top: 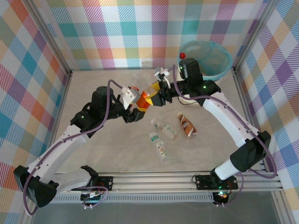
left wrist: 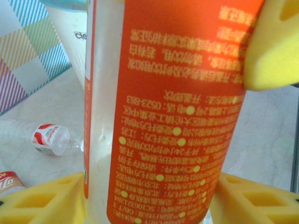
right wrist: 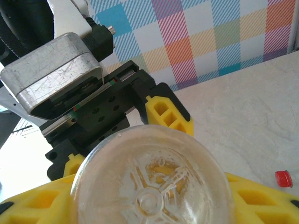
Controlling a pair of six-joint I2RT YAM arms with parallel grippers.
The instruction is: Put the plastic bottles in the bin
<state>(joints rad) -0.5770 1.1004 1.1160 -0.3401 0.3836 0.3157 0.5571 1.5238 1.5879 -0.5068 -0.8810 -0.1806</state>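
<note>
An orange-labelled plastic bottle [top: 146,99] [left wrist: 177,116] hangs above the middle of the table between both grippers. My left gripper [top: 138,106] [left wrist: 149,196] has a yellow finger close on each side of the bottle's body; whether they press it I cannot tell. My right gripper [top: 158,91] [right wrist: 152,200] is shut on the bottle's other end, whose clear base [right wrist: 152,186] faces its camera. Three more bottles lie on the table: a clear one [top: 164,129], a green-labelled one [top: 159,144] and a brown-labelled one [top: 187,125]. The bin [top: 219,70] [left wrist: 70,51] stands at the back right.
A red-and-white-labelled bottle [left wrist: 49,139] lies on the table past the left gripper, and another label [left wrist: 7,182] shows at the frame's edge. A loose red cap [right wrist: 283,178] [top: 182,55] lies on the table away from the bin. Checked walls close the table on three sides.
</note>
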